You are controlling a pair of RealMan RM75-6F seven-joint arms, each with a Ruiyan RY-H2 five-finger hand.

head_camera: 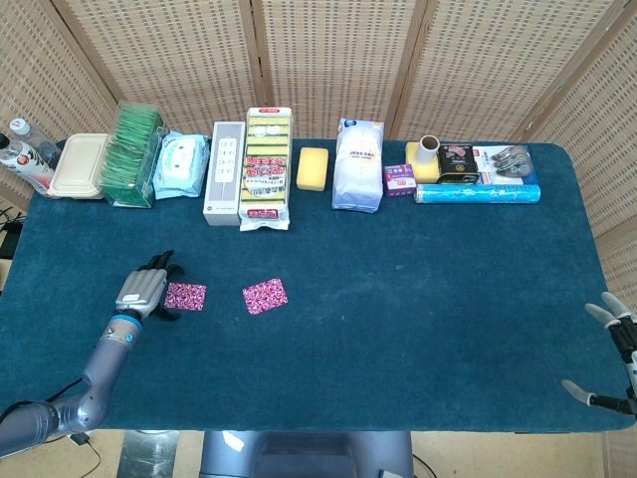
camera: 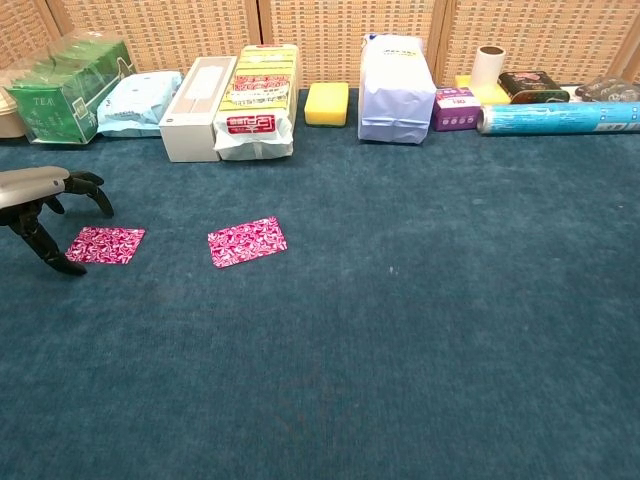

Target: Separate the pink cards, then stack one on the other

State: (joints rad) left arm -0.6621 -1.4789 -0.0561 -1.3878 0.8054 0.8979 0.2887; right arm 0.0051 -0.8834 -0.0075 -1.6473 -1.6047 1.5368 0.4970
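Observation:
Two pink patterned cards lie flat and apart on the blue cloth: the left card and the right card. My left hand hovers low just left of the left card, fingers spread and arched downward, holding nothing. One dark fingertip reaches down at the card's near-left corner; I cannot tell whether it touches. My right hand hangs at the table's right near corner, fingers apart and empty, far from both cards.
Along the back edge stand a green tea pack, a wipes pack, a white box, a sponge pack, a yellow sponge, a white bag and a blue roll.

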